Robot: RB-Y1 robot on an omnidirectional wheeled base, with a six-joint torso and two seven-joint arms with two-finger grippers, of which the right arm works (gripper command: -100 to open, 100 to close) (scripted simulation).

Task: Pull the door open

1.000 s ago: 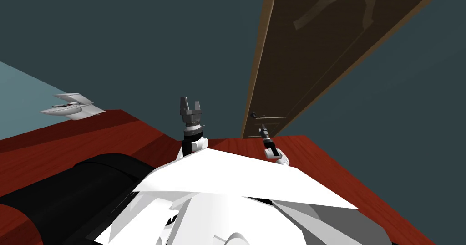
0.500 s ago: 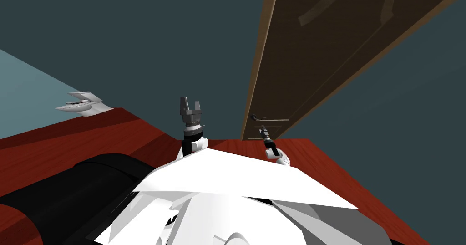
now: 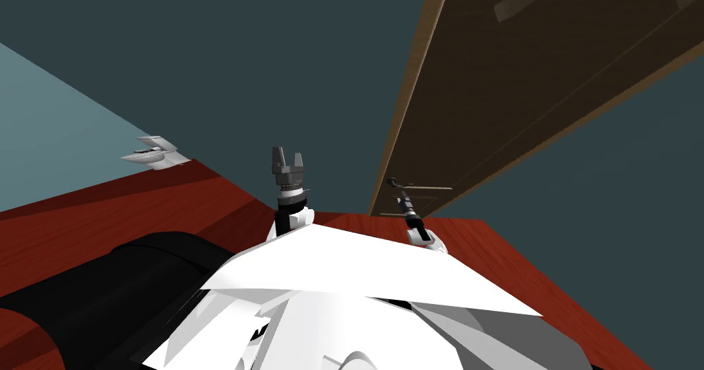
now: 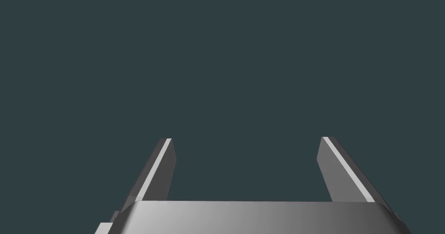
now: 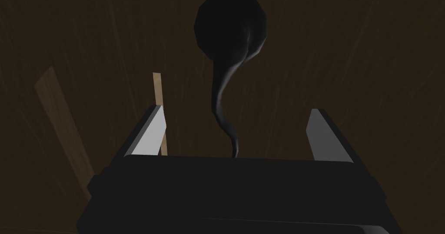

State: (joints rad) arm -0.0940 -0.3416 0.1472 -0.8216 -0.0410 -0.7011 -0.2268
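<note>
Door dark brown, pale-edged; black curved handle between blades of parted right claw; left claw parted too.

You face a dark blue-grey wall. It is straight ahead of your left hand. Far to the left of that hand, a paler blue wall meets it at a corner. The floor is red wood and lies under both hands. A small white thing lies by the wall, well left of the left hand; you cannot tell what it is. Well right of your right hand there is more dark wall. The light is dim.
</note>
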